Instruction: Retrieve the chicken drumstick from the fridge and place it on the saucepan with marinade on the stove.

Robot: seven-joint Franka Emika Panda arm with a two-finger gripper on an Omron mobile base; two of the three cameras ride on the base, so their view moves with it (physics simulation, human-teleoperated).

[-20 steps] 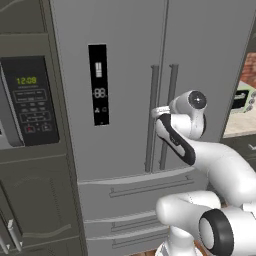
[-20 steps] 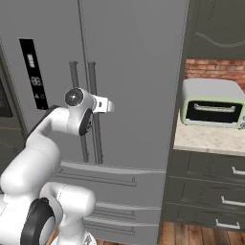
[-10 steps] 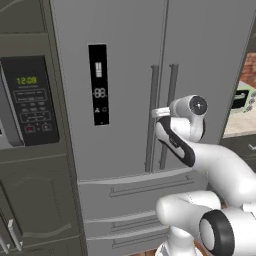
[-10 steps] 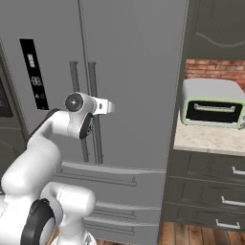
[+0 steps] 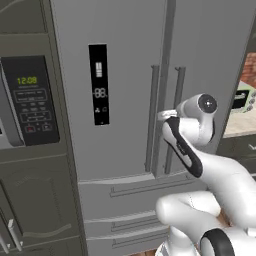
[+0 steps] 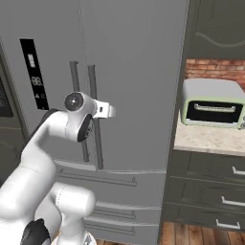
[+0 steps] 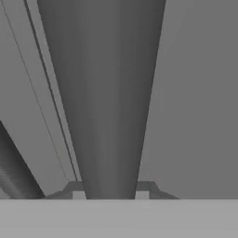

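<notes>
The grey steel fridge (image 5: 125,75) (image 6: 139,72) stands with its right door slightly ajar and fills the scene ahead. My gripper (image 5: 167,116) (image 6: 106,111) is at mid height on the right door's long bar handle (image 6: 92,86). In the hand view that handle (image 7: 107,93) runs up between my fingertips (image 7: 78,191), which sit tight on both of its sides, so the gripper (image 7: 110,193) is shut on it. The other door's handle (image 7: 14,172) crosses the lower left corner. The chicken drumstick is hidden behind the doors. The saucepan, the marinade and the stove are out of view.
A dark wall oven (image 5: 27,100) with a green clock is built in left of the fridge. To the right, a pale green toaster oven (image 6: 213,107) sits on a counter over grey drawers (image 6: 210,191). Fridge drawers (image 5: 130,190) lie below the doors.
The jaws have closed onto the right door's handle. The hand has shifted slightly at the handle; the right door has been pulled slightly open.
</notes>
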